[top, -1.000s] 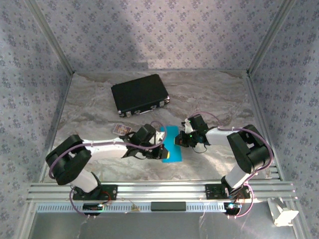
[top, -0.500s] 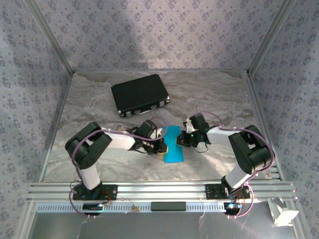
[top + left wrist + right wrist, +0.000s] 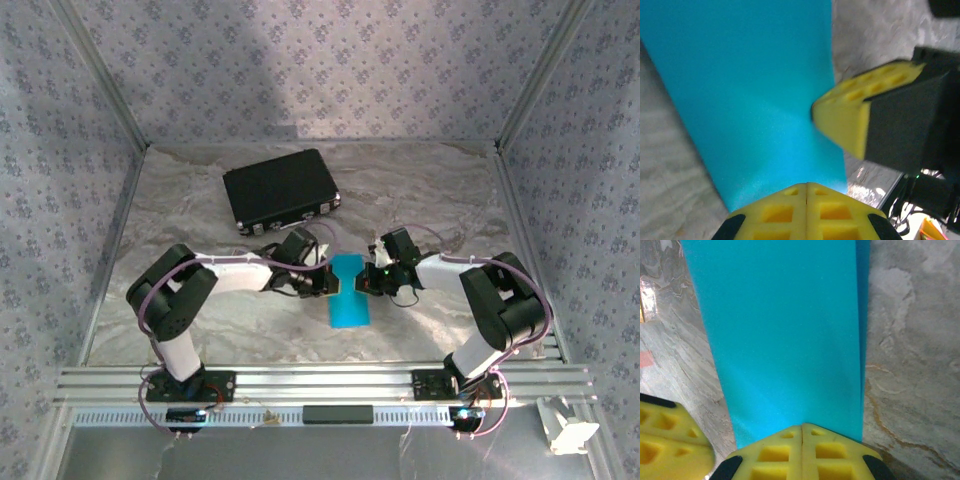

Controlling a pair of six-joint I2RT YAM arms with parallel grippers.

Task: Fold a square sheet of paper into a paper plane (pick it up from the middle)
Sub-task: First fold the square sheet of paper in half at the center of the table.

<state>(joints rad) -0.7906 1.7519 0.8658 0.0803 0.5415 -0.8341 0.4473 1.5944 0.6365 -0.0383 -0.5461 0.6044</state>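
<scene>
Just moved the left pincer [image 3: 329,285] up to the middle of the folded blue paper [image 3: 350,303] on the table [image 3: 430,200], facing the right pincer [image 3: 366,283], with both shut tight and touching its edges, ready to crease.

Blue paper [image 3: 785,335] runs off the top edge.

Nothing readable here, honestly. The paper [image 3: 349,298] is plain cyan with no print on it, the black case [image 3: 280,188] has no label I can make out from above, and the wallpaper [image 3: 320,70] is just a small repeating motif, not letters.
</scene>
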